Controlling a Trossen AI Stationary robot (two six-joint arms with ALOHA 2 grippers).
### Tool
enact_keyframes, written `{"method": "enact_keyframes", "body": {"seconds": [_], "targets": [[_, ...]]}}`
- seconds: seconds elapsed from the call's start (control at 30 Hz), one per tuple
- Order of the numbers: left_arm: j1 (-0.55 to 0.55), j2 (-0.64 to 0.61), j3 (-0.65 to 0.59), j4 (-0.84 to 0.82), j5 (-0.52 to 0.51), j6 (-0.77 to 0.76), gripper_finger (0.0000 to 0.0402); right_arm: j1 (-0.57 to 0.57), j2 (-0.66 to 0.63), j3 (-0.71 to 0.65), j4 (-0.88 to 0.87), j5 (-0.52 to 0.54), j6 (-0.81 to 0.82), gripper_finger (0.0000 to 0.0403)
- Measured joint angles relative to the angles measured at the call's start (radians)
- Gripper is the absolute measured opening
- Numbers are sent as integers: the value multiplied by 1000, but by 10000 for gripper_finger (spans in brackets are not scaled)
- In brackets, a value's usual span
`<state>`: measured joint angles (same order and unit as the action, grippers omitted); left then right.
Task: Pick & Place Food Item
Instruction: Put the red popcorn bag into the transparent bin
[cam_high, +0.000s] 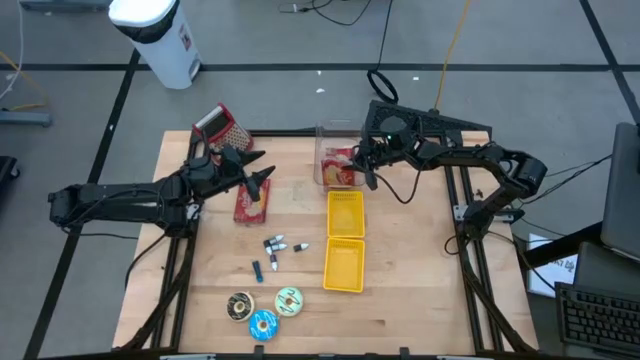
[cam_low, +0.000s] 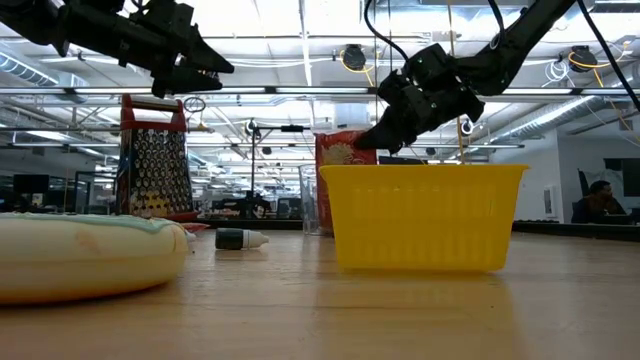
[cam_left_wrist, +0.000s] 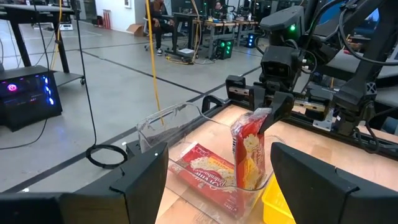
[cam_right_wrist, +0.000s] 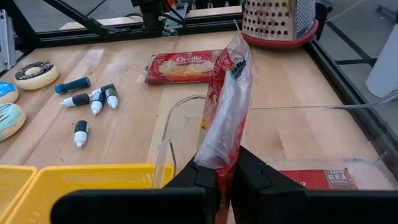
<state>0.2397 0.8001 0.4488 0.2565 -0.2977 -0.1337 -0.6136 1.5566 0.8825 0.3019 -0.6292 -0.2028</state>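
My right gripper (cam_high: 366, 166) is shut on a red popcorn bag in clear wrap (cam_right_wrist: 227, 106), held upright in a clear plastic bin (cam_left_wrist: 163, 122) at the table's far middle. A second red popcorn packet (cam_left_wrist: 205, 169) lies flat in that bin. A third packet (cam_high: 252, 203) lies flat on the table left of centre. My left gripper (cam_high: 262, 172) hovers open high above that packet, level, with nothing between its fingers. In the low view the held bag (cam_low: 340, 158) shows behind a yellow basket (cam_low: 422, 215). My right gripper pinches the bag's upper end (cam_left_wrist: 260, 117) between its two fingers. The fingers (cam_left_wrist: 276, 111) come from the table's right, slanting a little downward. The bag stands upright below them, its lower end (cam_left_wrist: 246, 180) inside the bin; whether that end rests on the bin's floor is not plain.
Two yellow baskets (cam_high: 345, 214) (cam_high: 343, 264) lie end to end near the bin. A box grater (cam_high: 216, 125) stands at the far left. Several small bottles (cam_high: 276, 246) lie mid-table, and three toy donuts (cam_high: 262, 324) sit near the front edge.
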Motion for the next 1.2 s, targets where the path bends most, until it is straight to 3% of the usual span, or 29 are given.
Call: {"method": "enact_keyframes", "body": {"seconds": [1.2], "targets": [[1, 0, 0, -7, 0, 25, 283, 0, 0, 0, 7, 31, 27, 9]]}}
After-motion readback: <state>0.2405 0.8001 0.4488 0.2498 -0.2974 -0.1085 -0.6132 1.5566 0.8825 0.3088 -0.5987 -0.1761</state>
